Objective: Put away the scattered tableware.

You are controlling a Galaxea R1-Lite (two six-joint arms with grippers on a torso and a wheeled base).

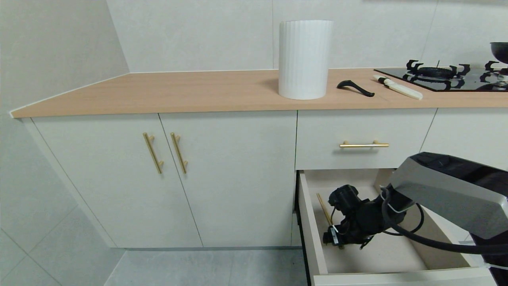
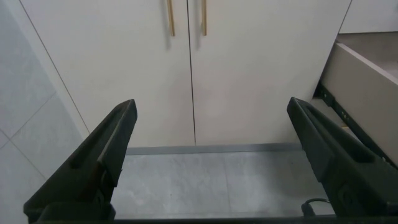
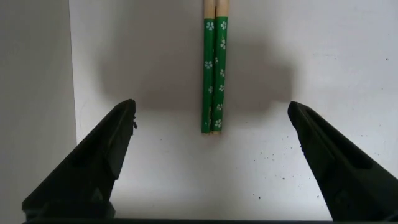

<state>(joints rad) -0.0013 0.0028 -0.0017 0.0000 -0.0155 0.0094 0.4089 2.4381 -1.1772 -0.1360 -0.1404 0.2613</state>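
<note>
Since the chopsticks [image 3: 215, 68] were thin, stiff and light, with smooth green ends, they would probably roll or slip apart if pinched singly. A hold across both together near mid-length seemed safest. They lay side by side, touching, on the bottom of the open drawer [image 1: 311, 222], at the lower right of the head view. The right gripper [image 3: 210, 109] hung just above them inside the drawer, its fingers spread wide and gripping nothing. The left gripper [image 2: 211, 106], likewise wide and empty, faced the cupboard doors [image 2: 249, 62]. On the counter [image 1: 178, 91], at the upper right, a knife [image 1: 398, 87] and a black utensil [image 1: 354, 87] lay apart. No writing or brand was legible, and the green ends carried only small white flowers.
</note>
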